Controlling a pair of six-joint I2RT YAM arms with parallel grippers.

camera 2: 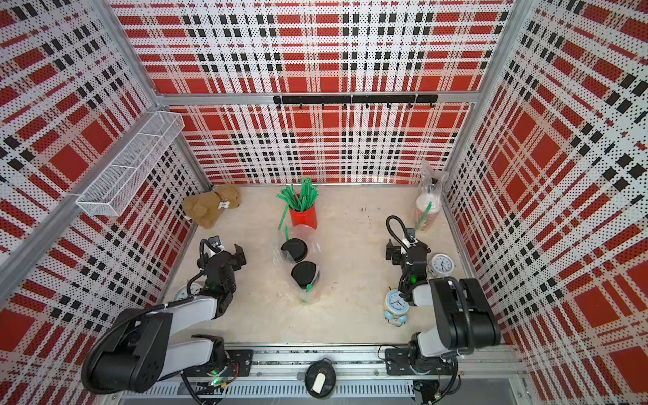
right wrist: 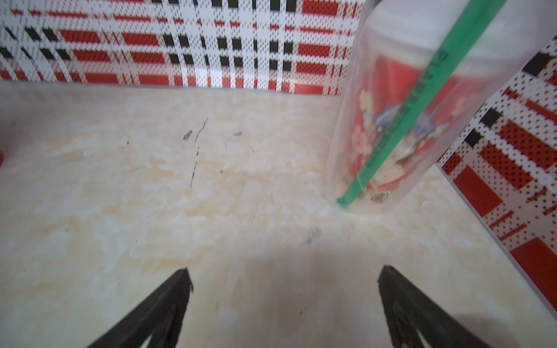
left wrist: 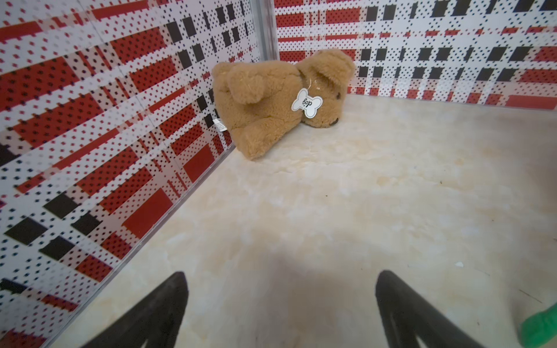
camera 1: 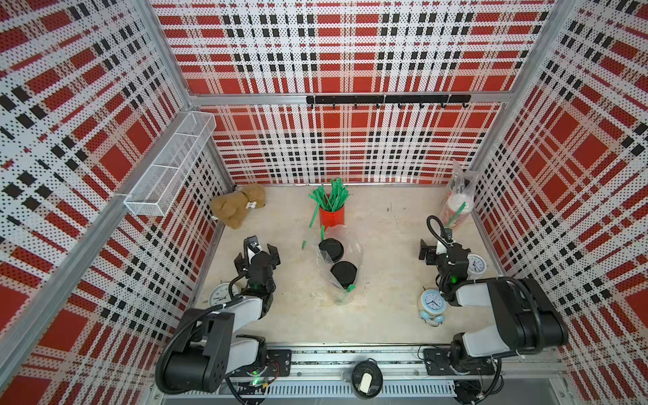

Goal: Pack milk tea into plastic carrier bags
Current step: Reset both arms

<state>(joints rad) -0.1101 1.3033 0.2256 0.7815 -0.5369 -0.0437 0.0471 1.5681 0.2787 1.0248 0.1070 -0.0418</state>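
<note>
Wire mesh basket (camera 1: 168, 164): on the left wall
Plush dog (camera 1: 238, 207): far left corner of the worktop (camera 1: 385, 315), lying on its side
Left end effector (left wrist: 280, 278): jaws apart, empty, near the dog
Red cylinder of green straws (camera 1: 332, 215): back centre
Plastic carrier bag (camera 1: 356, 242): mid-worktop, just in front of the cylinder, holding two black-lidded milk tea cups (camera 1: 331, 249), lids up
Blue alarm clock (camera 1: 432, 304): front right
Right end effector (right wrist: 283, 275): jaws apart, empty
Second plastic carrier bag (camera 1: 457, 173): far right corner, holding a white-lidded milk tea cup (camera 1: 456, 203) and a green straw (camera 1: 455, 214)
</note>
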